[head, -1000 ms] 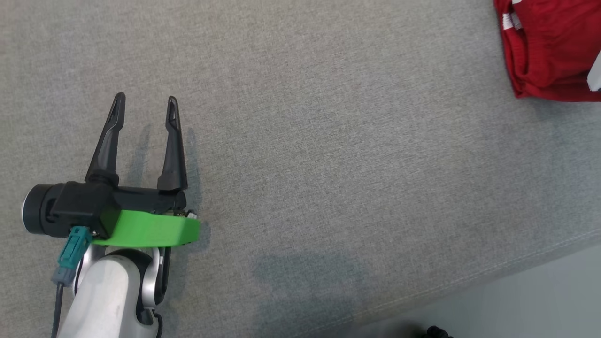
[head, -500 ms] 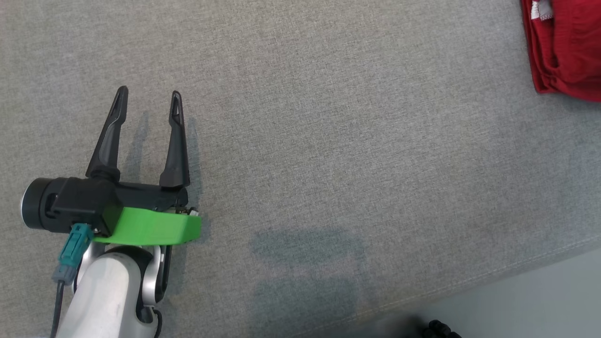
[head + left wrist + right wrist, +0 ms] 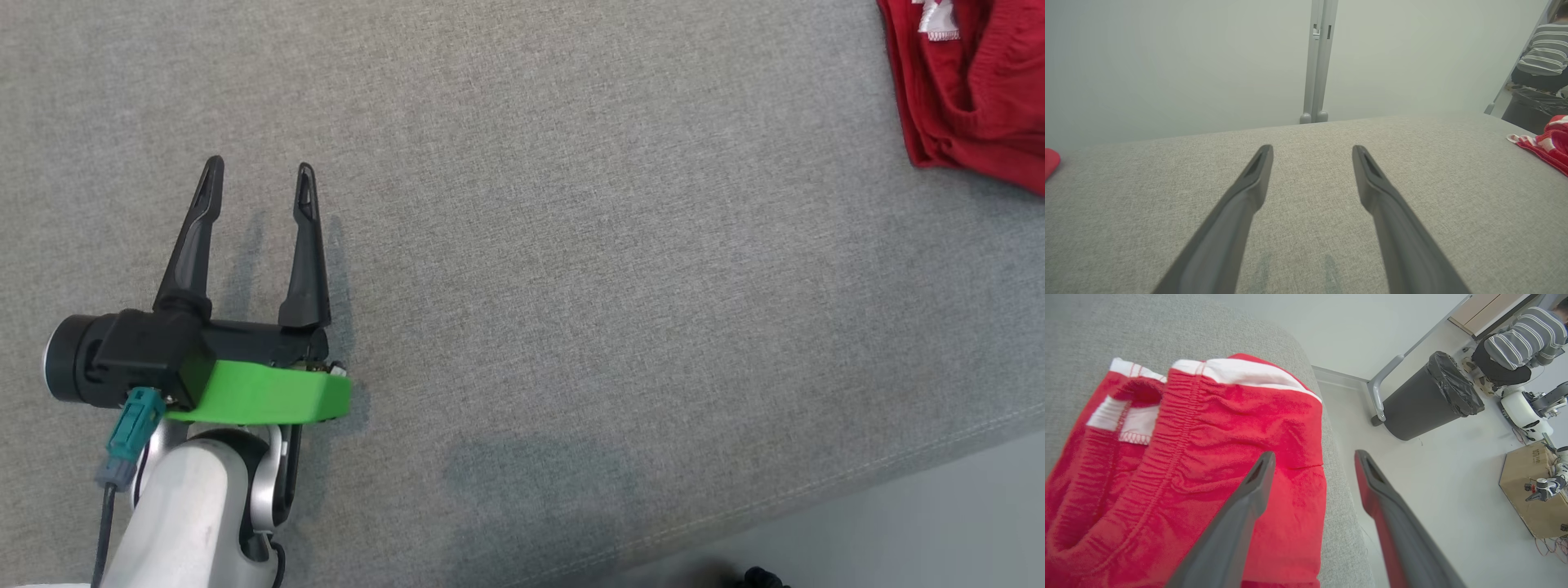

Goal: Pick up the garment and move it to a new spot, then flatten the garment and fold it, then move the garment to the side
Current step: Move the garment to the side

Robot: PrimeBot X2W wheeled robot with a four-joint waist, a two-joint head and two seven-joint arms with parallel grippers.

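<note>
My left gripper [image 3: 260, 167] hangs over the grey padded surface [image 3: 571, 286], fingers spread, with only bare cloth between them. My right gripper [image 3: 1314, 454] is also released and grasps nothing. One of its fingers lies across the garment [image 3: 1208, 457] and the other is over the floor past the surface's edge. I cannot tell whether that finger touches the cloth.

The garment is red with white bands and sits folded at the far right corner of the surface. In the head view the frame's top and right edges cut it off, so I cannot make out its full shape. A small white tag [image 3: 1133, 424] is sewn near the waistband, but I can read nothing on it.

Off the surface there is a cardboard box [image 3: 1531, 490] with dark print too small to read. A person in a striped top [image 3: 1523, 339] is partly cut off beside a black bin [image 3: 1429, 396].
</note>
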